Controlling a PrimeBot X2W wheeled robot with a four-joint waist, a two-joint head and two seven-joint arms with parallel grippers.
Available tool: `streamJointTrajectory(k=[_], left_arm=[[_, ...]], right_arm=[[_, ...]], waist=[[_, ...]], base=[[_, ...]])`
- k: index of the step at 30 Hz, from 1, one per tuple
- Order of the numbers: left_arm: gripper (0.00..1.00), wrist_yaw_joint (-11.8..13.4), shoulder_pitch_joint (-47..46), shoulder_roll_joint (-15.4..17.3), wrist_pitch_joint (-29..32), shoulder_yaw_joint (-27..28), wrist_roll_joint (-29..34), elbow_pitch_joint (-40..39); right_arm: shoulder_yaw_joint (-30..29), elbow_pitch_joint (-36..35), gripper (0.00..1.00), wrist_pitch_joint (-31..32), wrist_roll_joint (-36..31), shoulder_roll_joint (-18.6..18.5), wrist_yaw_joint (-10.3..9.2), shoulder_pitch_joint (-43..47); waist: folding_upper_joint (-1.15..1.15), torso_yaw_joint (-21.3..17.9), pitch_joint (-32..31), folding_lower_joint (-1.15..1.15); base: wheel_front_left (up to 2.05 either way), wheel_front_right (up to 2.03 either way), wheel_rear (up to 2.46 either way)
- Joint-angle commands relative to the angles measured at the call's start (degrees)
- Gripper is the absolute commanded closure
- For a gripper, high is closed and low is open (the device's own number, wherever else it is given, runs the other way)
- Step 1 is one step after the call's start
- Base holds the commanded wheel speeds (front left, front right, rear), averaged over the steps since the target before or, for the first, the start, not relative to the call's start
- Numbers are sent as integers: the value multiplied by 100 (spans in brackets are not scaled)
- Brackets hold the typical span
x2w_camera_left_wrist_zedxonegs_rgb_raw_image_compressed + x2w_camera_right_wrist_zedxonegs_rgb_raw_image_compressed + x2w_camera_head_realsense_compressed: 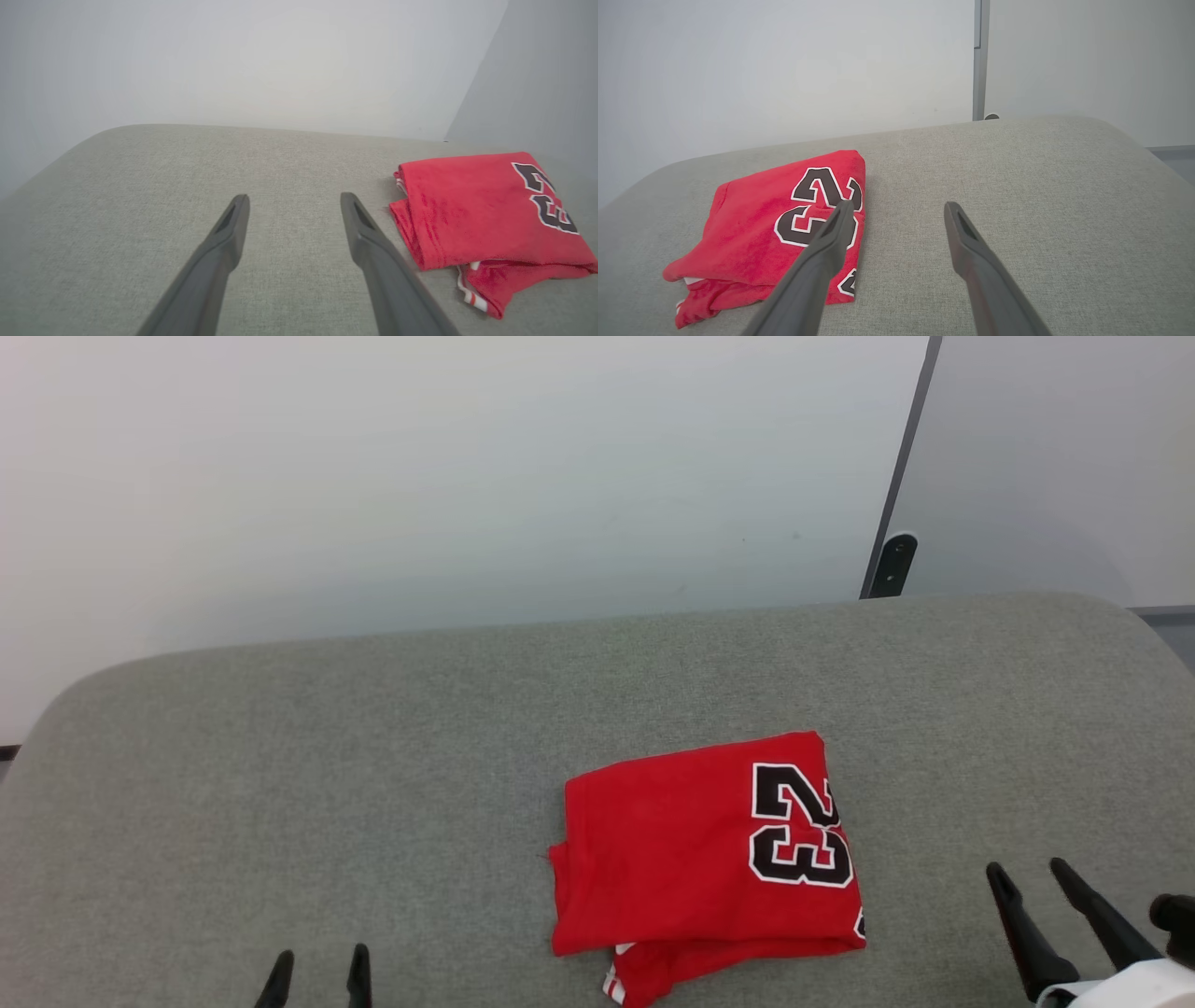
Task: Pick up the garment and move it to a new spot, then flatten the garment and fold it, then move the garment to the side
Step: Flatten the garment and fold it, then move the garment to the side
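The garment (691,859) is a bright red T-shirt folded into a compact rectangle on the grey cushion, with a black white-outlined "23" facing up near its right edge and a bit of red-and-white trim poking out at the near edge. My left gripper (317,957) is open at the lower left, well apart from the garment (481,219). Lower right, my right gripper (1027,870) stands open, a short way to the right of the garment (756,233). Nothing sits between either pair of fingers (233,224) (962,233).
The grey fabric cushion (373,775) spans the view, with rounded far corners. Behind it rises a pale wall (467,476) with a dark vertical strip (898,523) at the right. Bare cushion lies left of the garment and beyond it.
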Motion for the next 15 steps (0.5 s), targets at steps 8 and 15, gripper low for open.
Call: streamJointTrajectory(k=[8,15], left_arm=[[0,74,110,16,130,-71,8,-247],[0,81,65,46,171,-120,12,-317]], right_arm=[[-210,-332,0,255,-145,121,-7,201],[-228,-392,0,346,-178,200,-7,248]], waist=[[0,-15,-25,0],[0,18,-18,0]], base=[[0,0,0],[0,0,0]])
